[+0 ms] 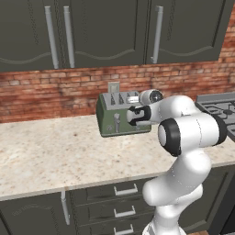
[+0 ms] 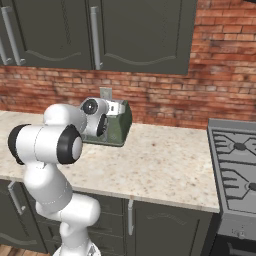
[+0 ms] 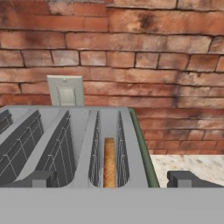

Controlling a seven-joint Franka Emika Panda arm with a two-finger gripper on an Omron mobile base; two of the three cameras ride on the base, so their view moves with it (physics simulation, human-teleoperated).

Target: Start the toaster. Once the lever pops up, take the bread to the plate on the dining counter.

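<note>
Low in the hand view, two dark fingertips of the gripper point(image 3: 111, 179) stand wide apart, holding nothing. Just past them sits the boxy olive-green toaster point(image 3: 78, 144) with its steel top, and a golden-brown bread slice point(image 3: 109, 162) stands upright in the rightmost slot. Behind, upper left of centre, a grey wall outlet point(image 3: 65, 90) is set in the red brick wall point(image 3: 166, 57).
</note>
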